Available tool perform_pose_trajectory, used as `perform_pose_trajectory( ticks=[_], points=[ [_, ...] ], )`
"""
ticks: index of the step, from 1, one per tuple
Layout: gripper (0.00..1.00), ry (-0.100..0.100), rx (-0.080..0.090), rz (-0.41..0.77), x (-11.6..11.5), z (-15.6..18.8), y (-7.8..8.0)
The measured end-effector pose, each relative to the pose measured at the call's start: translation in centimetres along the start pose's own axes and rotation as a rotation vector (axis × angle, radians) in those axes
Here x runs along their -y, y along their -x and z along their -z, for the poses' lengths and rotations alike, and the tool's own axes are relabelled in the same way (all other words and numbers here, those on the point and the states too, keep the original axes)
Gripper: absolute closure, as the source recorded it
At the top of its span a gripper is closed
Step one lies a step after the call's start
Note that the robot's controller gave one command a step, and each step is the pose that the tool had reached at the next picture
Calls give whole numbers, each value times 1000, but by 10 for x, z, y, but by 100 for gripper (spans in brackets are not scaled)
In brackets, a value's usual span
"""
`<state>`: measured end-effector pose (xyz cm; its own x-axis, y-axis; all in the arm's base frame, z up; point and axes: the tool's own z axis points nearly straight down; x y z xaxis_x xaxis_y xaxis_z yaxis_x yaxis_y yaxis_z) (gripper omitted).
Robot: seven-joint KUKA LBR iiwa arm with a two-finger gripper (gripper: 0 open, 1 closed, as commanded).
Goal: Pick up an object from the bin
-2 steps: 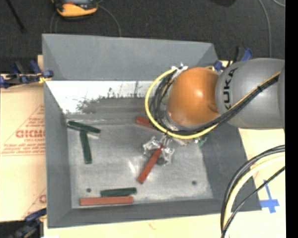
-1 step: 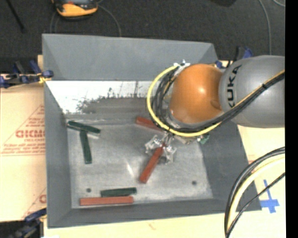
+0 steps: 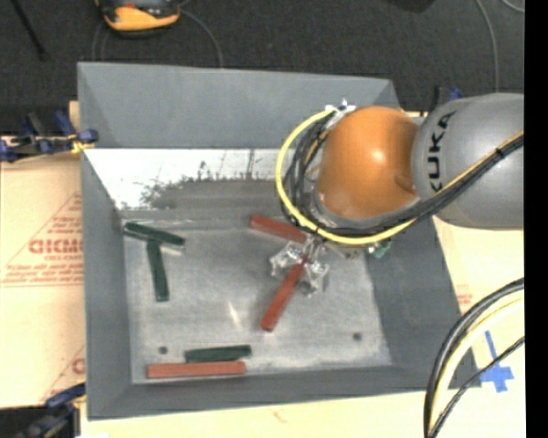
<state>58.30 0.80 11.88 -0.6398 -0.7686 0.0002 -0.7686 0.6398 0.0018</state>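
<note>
Grey metal bin (image 3: 110,245) is lying under the camera, with a handful of flat sticks scattered across its floor. The claw (image 3: 300,268) is hanging low near the middle of the floor, right of centre, directly at the upper end of a rust-red stick (image 3: 276,308) that is slanting down and to the left from it. Whether the claw is released or clenched cannot be told from this angle, and the stick's lower end is looking as if it is resting on the floor. The stick is looking rigid, thin and light, probably wood or plastic, so it is likely to lift without bending. A grip across its narrow width seems best. A hold nearer the middle would keep it from tipping, since a hold at one end may let it swing or slip. A second red stick (image 3: 272,227) is lying just above the claw, its right end passing under the robot. The arm (image 3: 475,162) is reaching in from the right, its rounded orange cover (image 3: 365,158) and looped yellow cables pointing almost straight down over the claw. Two dark green sticks (image 3: 158,272) are forming a T well apart at the left, while one green stick (image 3: 217,354) and one red stick (image 3: 196,370) are lying side by side along the front wall.
</note>
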Motion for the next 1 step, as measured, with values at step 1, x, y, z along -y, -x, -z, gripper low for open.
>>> perform_pose_trajectory(
  ticks=[1],
  points=[
    [100, -5, 4, -1, 1, 17, 1]
  ],
)
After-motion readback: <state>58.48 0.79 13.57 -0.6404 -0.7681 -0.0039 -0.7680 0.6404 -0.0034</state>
